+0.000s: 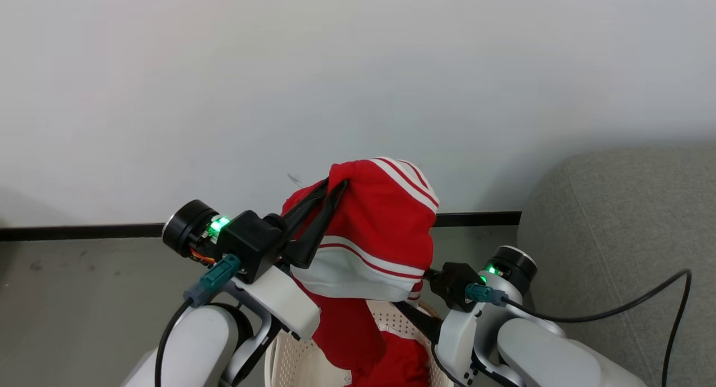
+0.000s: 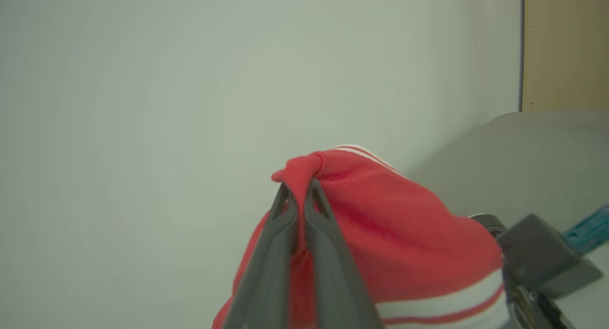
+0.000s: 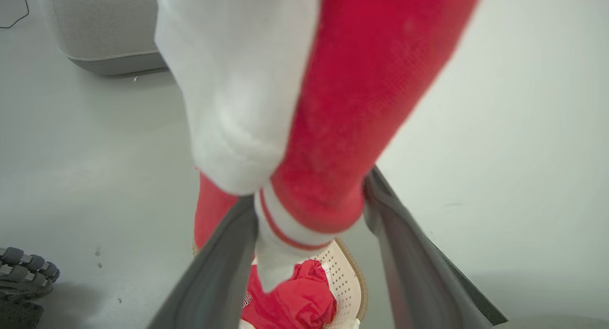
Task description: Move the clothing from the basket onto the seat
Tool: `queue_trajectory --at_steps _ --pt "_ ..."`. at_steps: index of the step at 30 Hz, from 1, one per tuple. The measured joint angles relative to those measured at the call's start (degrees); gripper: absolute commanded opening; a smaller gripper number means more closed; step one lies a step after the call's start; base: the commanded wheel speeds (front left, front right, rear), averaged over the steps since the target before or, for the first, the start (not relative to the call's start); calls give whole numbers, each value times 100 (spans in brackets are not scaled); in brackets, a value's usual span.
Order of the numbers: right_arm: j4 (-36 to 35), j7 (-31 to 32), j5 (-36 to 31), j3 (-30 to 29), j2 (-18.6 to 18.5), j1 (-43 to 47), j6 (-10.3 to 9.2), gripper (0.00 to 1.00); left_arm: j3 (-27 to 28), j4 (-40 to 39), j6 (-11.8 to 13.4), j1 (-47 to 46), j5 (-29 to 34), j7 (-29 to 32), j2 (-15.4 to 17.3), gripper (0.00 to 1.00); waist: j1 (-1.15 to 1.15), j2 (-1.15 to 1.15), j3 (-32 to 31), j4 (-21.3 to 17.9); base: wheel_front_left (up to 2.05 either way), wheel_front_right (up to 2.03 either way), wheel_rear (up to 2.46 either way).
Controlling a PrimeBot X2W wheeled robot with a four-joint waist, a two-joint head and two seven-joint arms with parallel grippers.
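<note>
**Head view.** The left jaws are gripping a fold of the red garment (image 1: 380, 225) and holding it raised above the basket (image 1: 391, 314). Red fabric is hanging down from it towards the basket. The seat (image 1: 615, 219) is standing to the robot's right, apart from the basket.

**Left wrist view.** The two dark fingers (image 2: 266, 272) are pressing almost together, with a bunch of the fabric pinched between their tips.

**Right wrist view.** The right jaws are standing wide open. The garment's white-and-red hem is hanging between the fingers (image 3: 214, 272) without being clamped. More red clothing (image 3: 295, 300) is lying in the basket below.

**Procedure (judged).** The lift-and-carry step appears to be in progress.
- Raise the garment until its hem is clearing the basket rim, then swing it right.
- Do not loosen the left pinch, as the fabric is bunched and is likely to slip.
- Close the right jaws on the hanging hem for support, or hold them clear of it.
- Lower the garment over the seat before releasing.
</note>
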Motion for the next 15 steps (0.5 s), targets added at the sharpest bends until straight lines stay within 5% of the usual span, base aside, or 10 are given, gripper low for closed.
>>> queue_trajectory --at_steps 1,2,15 --pt "45 -1 0 15 11 -1 0 27 2 -3 0 4 -4 2 0 0 0 0 -1 6 0 0 0" --pt "64 -2 0 32 15 -1 0 0 8 -3 1 14 -5 7 1 0 0 0 -1 10 0 0 0" --pt "222 -20 430 -286 5 81 0 0 365 213 254 620 -253 22 38 0 0 0 -13 -113 0 0 0"
